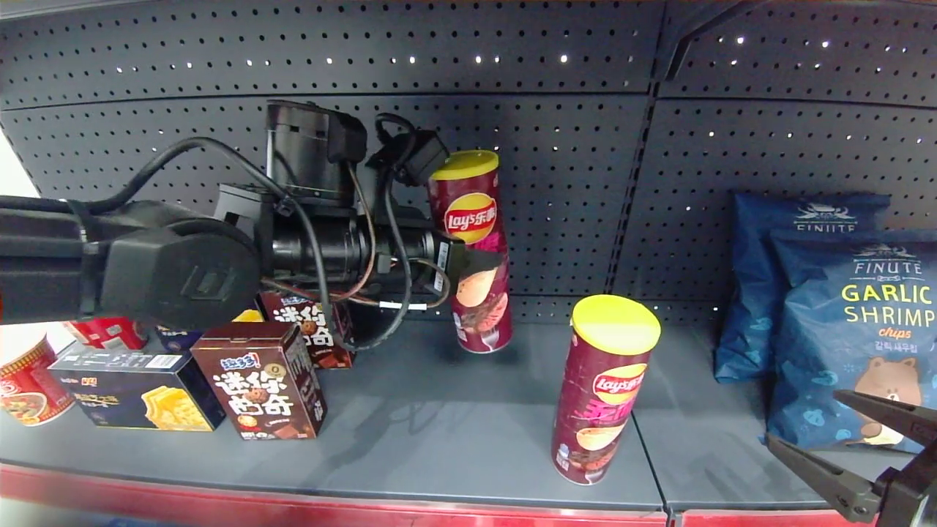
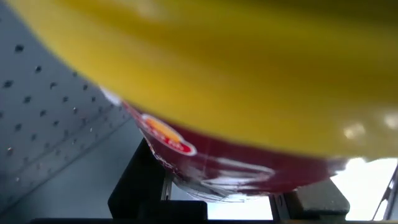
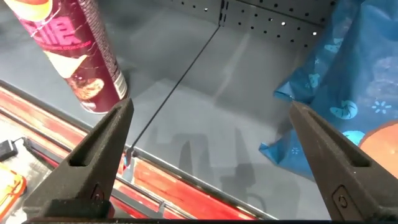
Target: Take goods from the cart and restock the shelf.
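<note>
My left gripper [image 1: 477,269] is shut on a maroon chip can with a yellow lid [image 1: 472,219], gripping it around the middle. The can hangs slightly tilted near the pegboard back wall, its base just above the grey shelf [image 1: 439,424]. In the left wrist view the yellow lid and the maroon can body [image 2: 217,168] sit between the black fingers [image 2: 140,186]. A second, identical can [image 1: 604,388] stands upright near the shelf's front edge. My right gripper [image 1: 853,439] is open and holds nothing, low at the front right, with that standing can [image 3: 81,50] off to its side.
Brown cookie boxes [image 1: 267,388], a navy cracker box [image 1: 139,395] and a red noodle cup [image 1: 25,384] line the shelf's left. Blue shrimp chip bags [image 1: 856,329] lean at the right, close to the right gripper [image 3: 211,143]. Bare shelf lies between the two cans.
</note>
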`<state>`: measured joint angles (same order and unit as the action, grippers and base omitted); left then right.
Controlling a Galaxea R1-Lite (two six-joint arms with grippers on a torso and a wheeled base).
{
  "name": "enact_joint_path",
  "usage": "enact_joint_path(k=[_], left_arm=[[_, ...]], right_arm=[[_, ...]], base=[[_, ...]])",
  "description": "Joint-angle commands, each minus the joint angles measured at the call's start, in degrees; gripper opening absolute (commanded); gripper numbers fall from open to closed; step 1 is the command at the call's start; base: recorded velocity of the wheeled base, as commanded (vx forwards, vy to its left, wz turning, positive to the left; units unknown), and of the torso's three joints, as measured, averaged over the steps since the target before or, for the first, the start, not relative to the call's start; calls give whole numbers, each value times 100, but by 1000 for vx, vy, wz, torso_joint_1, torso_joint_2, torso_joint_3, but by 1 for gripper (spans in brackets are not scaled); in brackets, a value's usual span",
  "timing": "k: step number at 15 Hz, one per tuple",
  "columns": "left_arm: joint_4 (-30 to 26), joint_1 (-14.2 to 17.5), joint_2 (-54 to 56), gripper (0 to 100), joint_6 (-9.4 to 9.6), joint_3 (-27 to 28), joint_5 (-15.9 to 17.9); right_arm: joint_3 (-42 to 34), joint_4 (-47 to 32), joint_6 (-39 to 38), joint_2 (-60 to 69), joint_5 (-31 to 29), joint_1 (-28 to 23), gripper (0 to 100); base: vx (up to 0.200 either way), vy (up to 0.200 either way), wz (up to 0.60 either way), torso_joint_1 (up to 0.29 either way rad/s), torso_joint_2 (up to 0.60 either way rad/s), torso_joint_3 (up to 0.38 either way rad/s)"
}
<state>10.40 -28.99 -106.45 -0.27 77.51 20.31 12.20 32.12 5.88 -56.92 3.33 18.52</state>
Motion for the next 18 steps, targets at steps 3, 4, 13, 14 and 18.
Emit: enact_joint_path(k=[3,4,13,14,18], left_arm=[[15,78,-834,0,27,766,114],[24,86,-983,0,36,863,272],[138,218,-1967,0,633,1372,623],[129,166,-2099,0,633,1574,623],[-196,16,-2354,0,660,2190,615]], right_arm=[[10,5,1,-39,1,-32,100],[1,5,1,-47,1,-32,100],[-86,5,10,-56,45,-41,100],[-130,13,10,-56,54,-41,100],[-148,13,10,-47,80,-41,100]], base=[[0,0,0,0,0,0],[0,0,0,0,0,0],[0,0,0,0,0,0],[0,0,0,0,0,0],[0,0,0,0,0,0]])
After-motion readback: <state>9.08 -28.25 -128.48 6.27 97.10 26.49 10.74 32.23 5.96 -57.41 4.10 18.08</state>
